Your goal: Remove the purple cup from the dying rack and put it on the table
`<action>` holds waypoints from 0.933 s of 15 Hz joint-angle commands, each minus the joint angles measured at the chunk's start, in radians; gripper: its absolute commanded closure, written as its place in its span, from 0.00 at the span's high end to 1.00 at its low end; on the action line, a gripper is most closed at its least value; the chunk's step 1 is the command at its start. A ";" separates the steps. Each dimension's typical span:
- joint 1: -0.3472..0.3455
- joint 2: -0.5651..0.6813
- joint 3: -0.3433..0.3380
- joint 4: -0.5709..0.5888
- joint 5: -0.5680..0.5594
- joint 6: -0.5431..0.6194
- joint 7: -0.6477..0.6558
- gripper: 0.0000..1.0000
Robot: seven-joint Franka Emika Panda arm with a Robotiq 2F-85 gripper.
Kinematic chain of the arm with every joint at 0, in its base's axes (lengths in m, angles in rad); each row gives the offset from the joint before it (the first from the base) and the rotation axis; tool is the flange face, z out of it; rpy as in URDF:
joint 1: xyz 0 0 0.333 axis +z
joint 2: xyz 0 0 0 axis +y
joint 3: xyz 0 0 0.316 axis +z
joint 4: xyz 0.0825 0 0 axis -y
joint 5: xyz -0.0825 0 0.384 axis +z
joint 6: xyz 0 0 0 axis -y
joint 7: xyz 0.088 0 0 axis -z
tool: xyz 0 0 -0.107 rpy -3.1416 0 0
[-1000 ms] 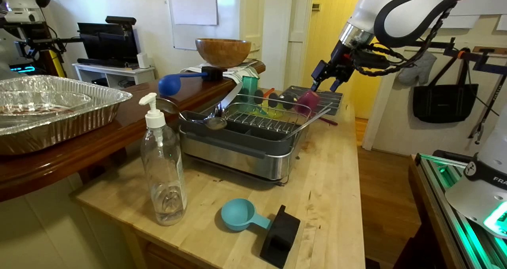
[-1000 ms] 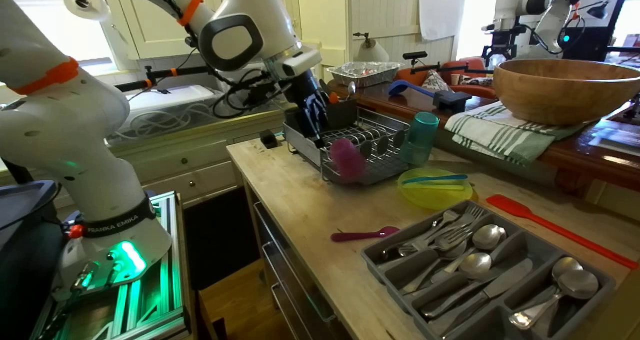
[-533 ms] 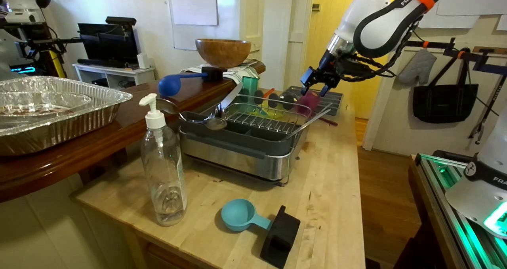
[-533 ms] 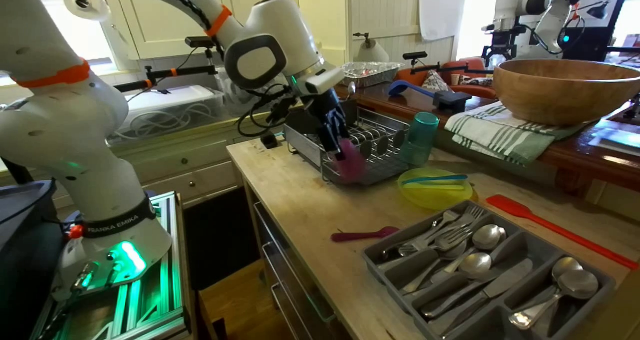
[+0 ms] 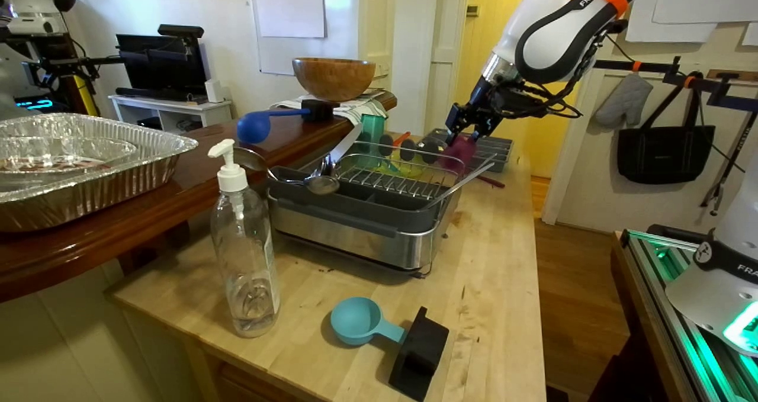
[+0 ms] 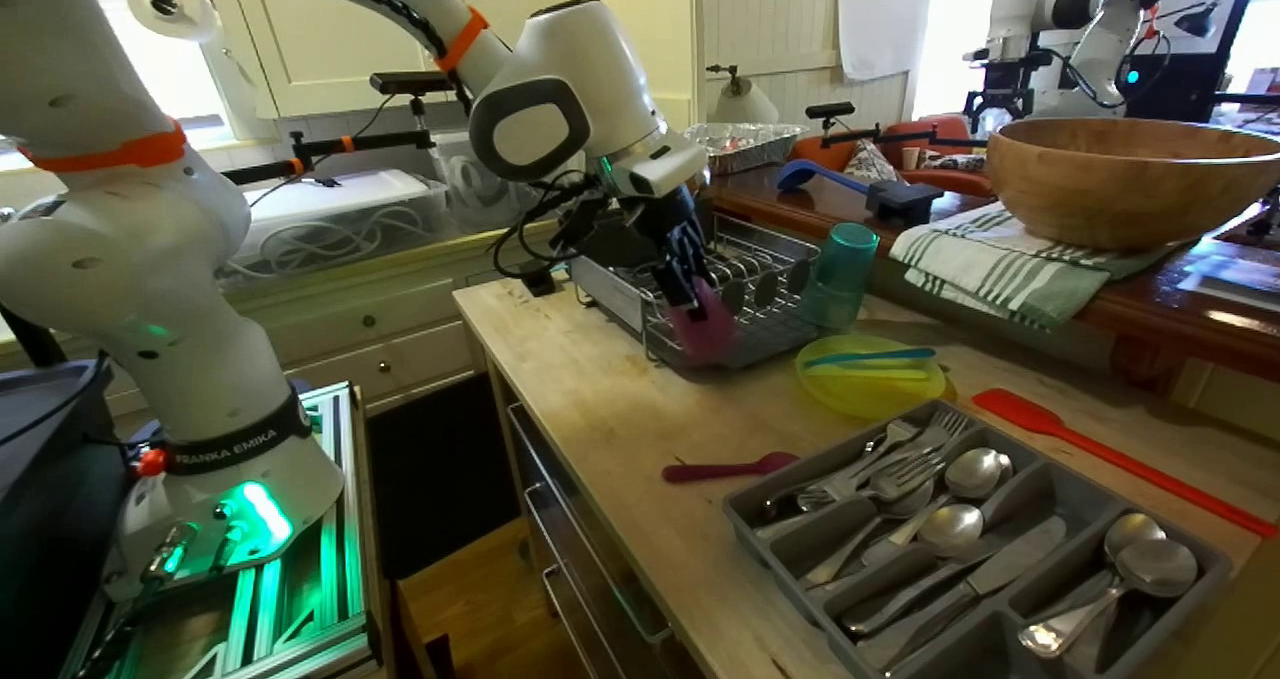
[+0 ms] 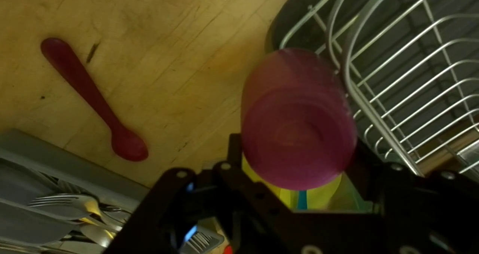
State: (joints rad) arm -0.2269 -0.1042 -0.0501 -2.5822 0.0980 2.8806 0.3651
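Claw [image 7: 298, 150] grips the purple cup [image 7: 297, 115] at the edge of the dish rack [image 5: 349, 231]. Well apart from the claw, a pump bottle [image 5: 246, 260] shows only in an exterior view.

The rounded plastic tumbler [image 7: 297, 130] is purple-pink, the round plastic dish [image 6: 860, 399] yellow, the folded cloth towel [image 6: 1015, 264] green-striped white.

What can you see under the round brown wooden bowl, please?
A white cloth towel with green stripes shows beneath the bowl, on the dark brown wooden counter; what lies directly under its base is covered.
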 commanded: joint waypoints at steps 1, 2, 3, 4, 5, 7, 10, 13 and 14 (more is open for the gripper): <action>0.027 -0.003 -0.027 0.021 0.019 -0.011 -0.011 0.42; 0.026 -0.010 -0.029 0.022 0.016 -0.016 -0.009 0.42; 0.022 -0.016 -0.030 0.023 0.006 -0.018 -0.002 0.42; 0.022 -0.023 -0.033 0.025 0.010 -0.022 -0.006 0.42; 0.020 -0.032 -0.034 0.026 0.005 -0.027 -0.003 0.42; 0.018 -0.056 -0.038 0.028 0.005 -0.035 -0.007 0.42; 0.017 -0.091 -0.043 0.037 0.012 -0.051 -0.020 0.42; 0.013 -0.105 -0.045 0.048 0.010 -0.066 -0.020 0.42; 0.007 -0.107 -0.042 0.049 0.000 -0.069 -0.012 0.42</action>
State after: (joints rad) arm -0.2218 -0.1900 -0.0813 -2.5388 0.0991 2.8611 0.3639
